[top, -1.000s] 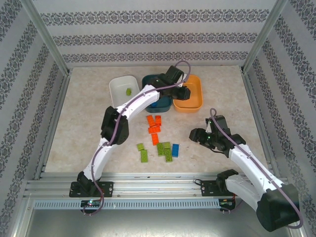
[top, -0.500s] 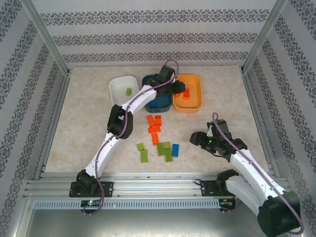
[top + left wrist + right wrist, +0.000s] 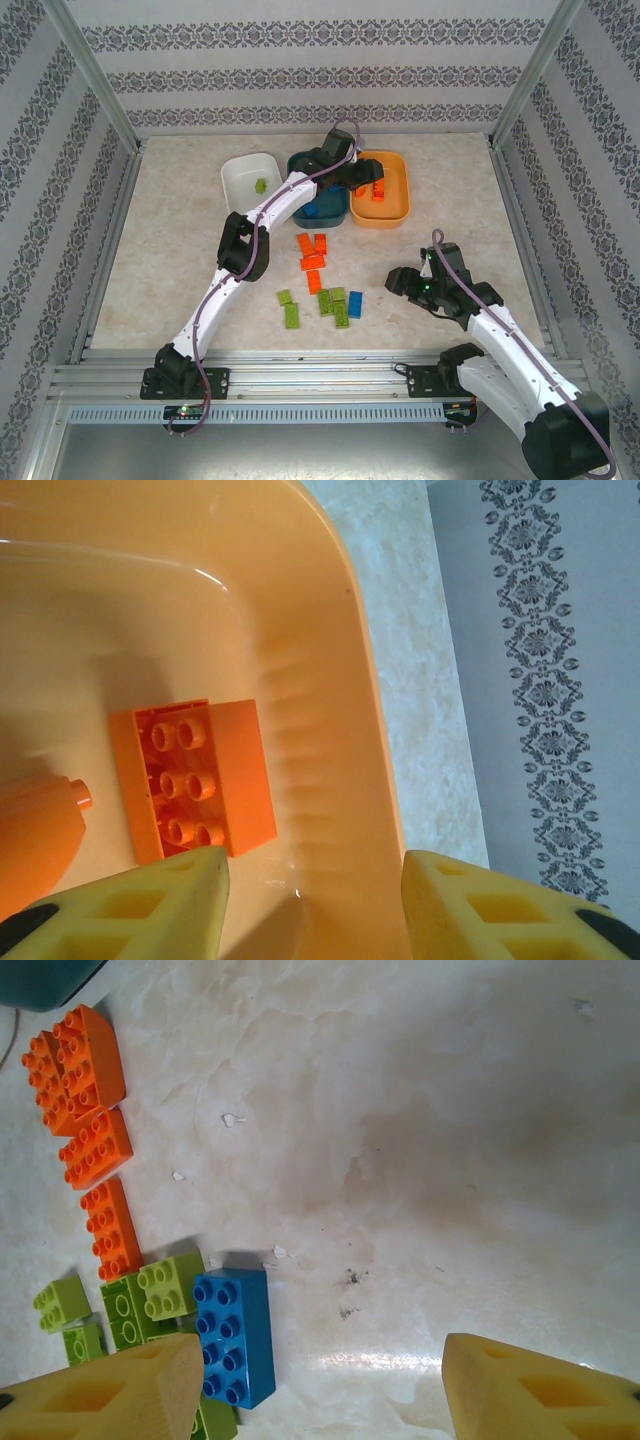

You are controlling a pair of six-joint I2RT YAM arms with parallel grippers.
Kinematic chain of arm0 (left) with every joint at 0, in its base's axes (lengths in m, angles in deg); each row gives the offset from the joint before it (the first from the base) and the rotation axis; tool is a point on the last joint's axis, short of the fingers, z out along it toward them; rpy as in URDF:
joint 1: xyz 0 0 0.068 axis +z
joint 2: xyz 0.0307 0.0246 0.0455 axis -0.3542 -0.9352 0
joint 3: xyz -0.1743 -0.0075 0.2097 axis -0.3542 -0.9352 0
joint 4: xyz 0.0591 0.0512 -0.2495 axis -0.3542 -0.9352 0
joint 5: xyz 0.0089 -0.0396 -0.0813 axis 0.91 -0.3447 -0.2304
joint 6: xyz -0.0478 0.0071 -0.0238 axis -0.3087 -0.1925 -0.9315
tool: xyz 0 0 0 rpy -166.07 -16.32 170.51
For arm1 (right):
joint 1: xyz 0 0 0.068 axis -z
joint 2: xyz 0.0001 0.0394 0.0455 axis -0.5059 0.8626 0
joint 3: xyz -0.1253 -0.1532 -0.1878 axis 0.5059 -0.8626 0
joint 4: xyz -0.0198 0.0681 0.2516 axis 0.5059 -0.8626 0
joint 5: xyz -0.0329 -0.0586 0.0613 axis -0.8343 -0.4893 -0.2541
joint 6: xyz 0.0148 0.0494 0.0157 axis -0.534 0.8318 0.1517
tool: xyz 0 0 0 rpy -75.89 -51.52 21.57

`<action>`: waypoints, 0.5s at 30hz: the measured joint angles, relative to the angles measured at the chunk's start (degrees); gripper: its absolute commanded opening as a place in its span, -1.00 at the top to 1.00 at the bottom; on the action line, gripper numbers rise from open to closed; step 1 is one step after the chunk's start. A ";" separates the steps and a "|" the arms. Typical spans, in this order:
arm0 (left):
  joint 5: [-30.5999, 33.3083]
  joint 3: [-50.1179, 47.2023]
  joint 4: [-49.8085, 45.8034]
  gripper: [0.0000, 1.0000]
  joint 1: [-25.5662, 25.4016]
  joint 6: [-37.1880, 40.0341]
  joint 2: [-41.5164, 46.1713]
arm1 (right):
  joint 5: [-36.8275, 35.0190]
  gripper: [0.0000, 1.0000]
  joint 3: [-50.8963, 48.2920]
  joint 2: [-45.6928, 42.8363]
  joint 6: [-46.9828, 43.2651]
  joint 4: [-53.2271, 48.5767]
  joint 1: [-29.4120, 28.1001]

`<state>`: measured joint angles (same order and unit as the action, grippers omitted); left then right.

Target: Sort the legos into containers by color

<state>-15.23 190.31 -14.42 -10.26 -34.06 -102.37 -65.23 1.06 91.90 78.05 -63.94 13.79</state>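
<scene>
The left pincer [image 3: 312, 895] is now parted and empty over the orange bowl [image 3: 345, 670]. An orange brick [image 3: 190, 780], just released, lies inside at 8 o'clock, so one more piece is sorted. The right pincer [image 3: 320, 1385] is held open above the bench [image 3: 450, 1110], with a blue brick [image 3: 232, 1335] at 7 o'clock. No writing can be read.

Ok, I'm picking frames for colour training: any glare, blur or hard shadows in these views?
Top view: even light, only soft shadows on the beige marbled table. Left wrist view: white glare streaks on the glossy orange plastic bowl; the orange studded brick inside is sharp. Right wrist view: a bright reflection on the table beside the blue studded brick, which casts a short shadow.
</scene>
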 measured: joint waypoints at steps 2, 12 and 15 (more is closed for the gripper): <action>-0.76 -0.02 -1.97 -0.05 0.00 1.07 0.96 | -0.70 -0.29 0.90 0.13 -0.20 -0.94 -0.96; 8.31 -37.46 -10.36 -0.13 0.31 13.60 41.09 | -6.10 -0.40 12.61 13.57 -1.09 -1.75 -14.93; 11.26 -53.33 -9.07 -0.14 1.86 15.15 57.18 | -7.52 -0.40 16.87 21.00 -1.88 -1.44 -19.15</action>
<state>-3.98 136.98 -23.50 -8.40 -18.91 -45.19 -72.75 17.93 112.91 76.17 -65.38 -5.36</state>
